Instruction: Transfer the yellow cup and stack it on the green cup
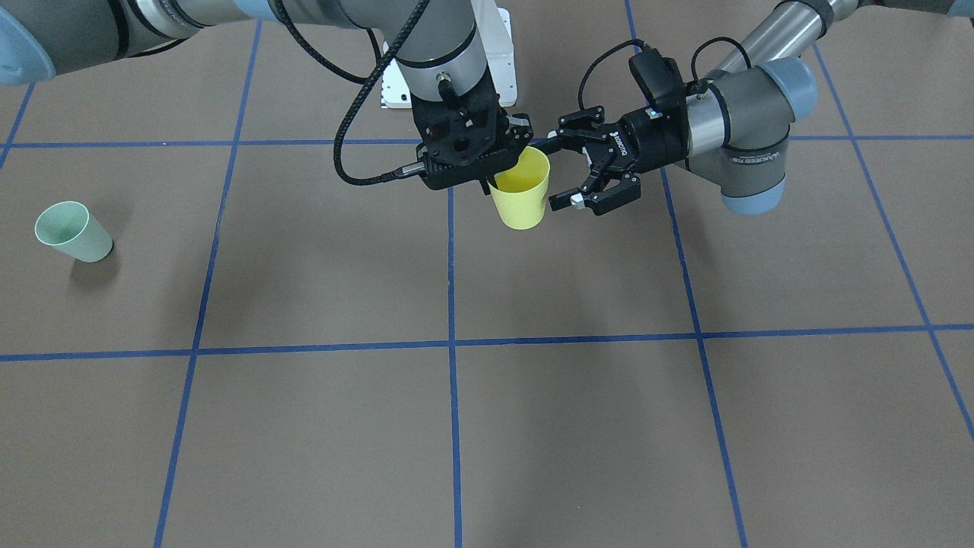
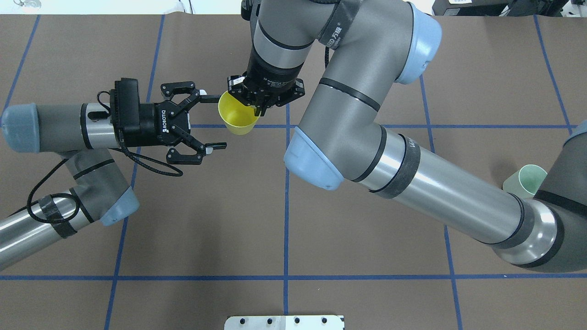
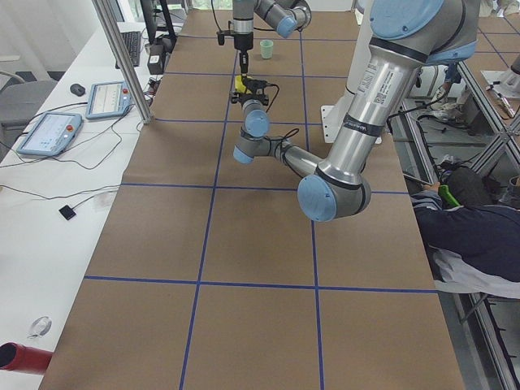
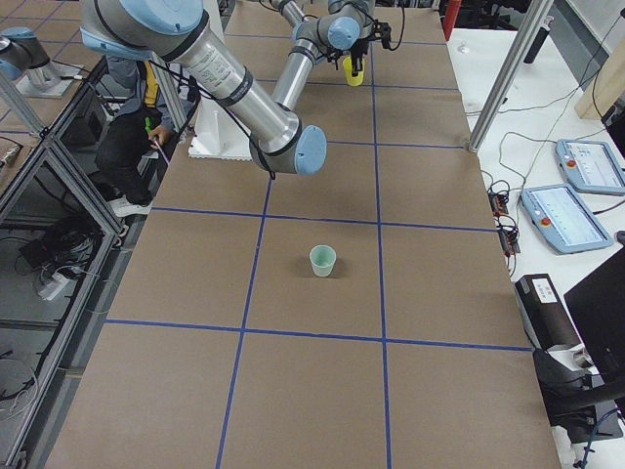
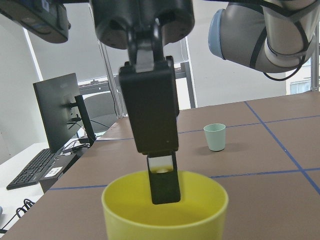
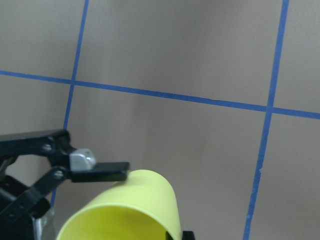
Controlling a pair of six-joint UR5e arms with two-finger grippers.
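Observation:
The yellow cup (image 1: pixel 521 194) hangs above the table near the middle, mouth up. My right gripper (image 1: pixel 491 181) points down and is shut on its rim, one finger inside the cup. It also shows in the overhead view (image 2: pixel 255 109), on the cup (image 2: pixel 237 118). My left gripper (image 1: pixel 559 173) lies level beside the cup, open, its fingertips at the cup's sides without closing on it (image 2: pixel 216 123). In the left wrist view the cup (image 5: pixel 165 210) fills the bottom. The green cup (image 1: pixel 74 232) stands upright far off on my right side (image 2: pixel 527 181).
The white robot base plate (image 1: pixel 498 61) sits behind the grippers. The brown table cover carries a grid of blue tape lines (image 1: pixel 453 342). My right arm's long links (image 2: pixel 412 174) stretch over the table between the two cups.

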